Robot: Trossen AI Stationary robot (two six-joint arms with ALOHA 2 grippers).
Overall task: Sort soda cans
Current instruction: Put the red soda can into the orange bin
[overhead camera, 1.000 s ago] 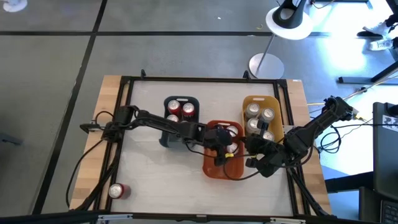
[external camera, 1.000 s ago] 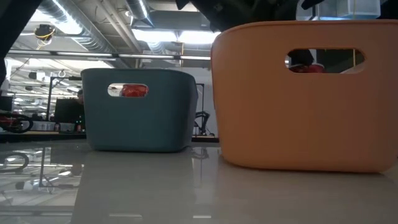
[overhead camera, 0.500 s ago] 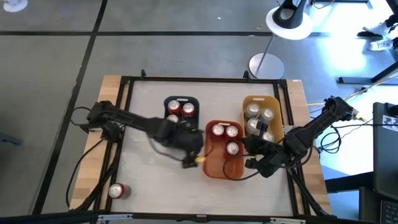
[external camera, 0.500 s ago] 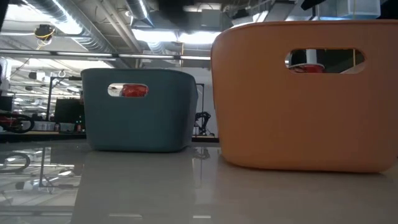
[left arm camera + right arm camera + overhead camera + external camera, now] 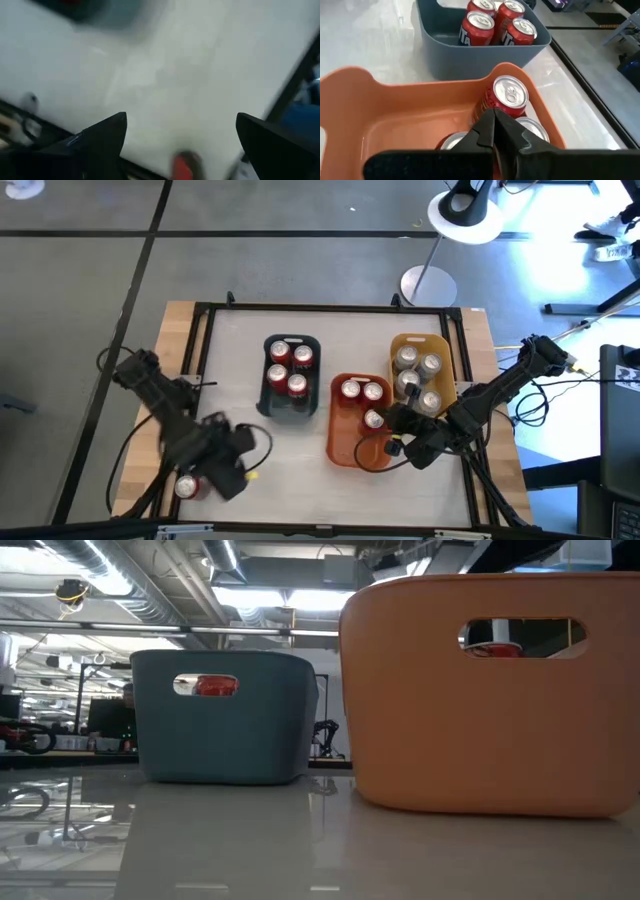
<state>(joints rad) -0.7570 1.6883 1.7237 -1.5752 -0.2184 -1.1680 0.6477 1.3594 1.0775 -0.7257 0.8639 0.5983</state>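
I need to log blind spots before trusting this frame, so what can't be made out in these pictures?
- Low view: the orange bin wall hides its cans; only a red sliver shows through the handle slot.
- Left wrist view: motion blur smears the loose red can.
- High view: the left pincer partly covers that can.
- Right wrist view: the right pincer hides cans beneath it.
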